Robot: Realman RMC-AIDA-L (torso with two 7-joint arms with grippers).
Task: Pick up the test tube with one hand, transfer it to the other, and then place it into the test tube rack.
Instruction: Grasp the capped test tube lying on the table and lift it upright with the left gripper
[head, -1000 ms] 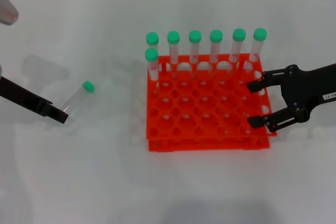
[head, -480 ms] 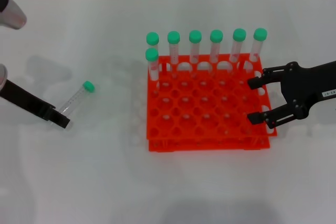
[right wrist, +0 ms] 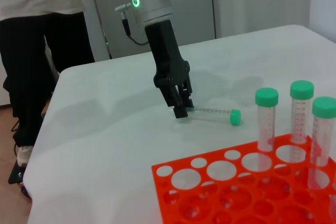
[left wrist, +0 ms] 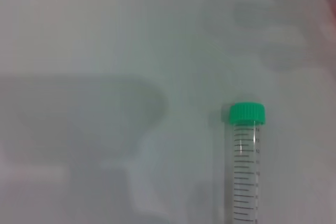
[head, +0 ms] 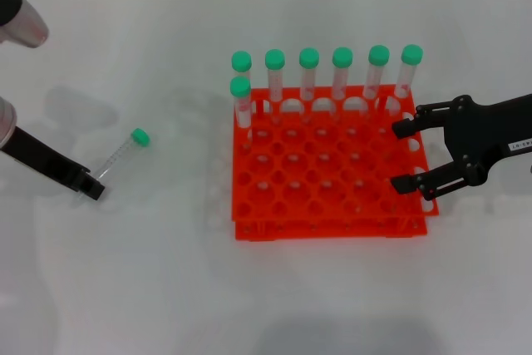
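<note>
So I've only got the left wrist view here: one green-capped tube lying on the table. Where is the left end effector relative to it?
Observer: In the head view the left end effector is at the clear bottom end of the test tube, opposite the cap. The tube lies flat on the table.
Operator: And the other arm?
Observer: The right end effector is at the right edge of the test tube rack, jaws open, holding nothing.
Operator: Anything in the rack?
Observer: Seven green-capped tubes stand upright in it, six along the back row and one in the next row at the left end.
</note>
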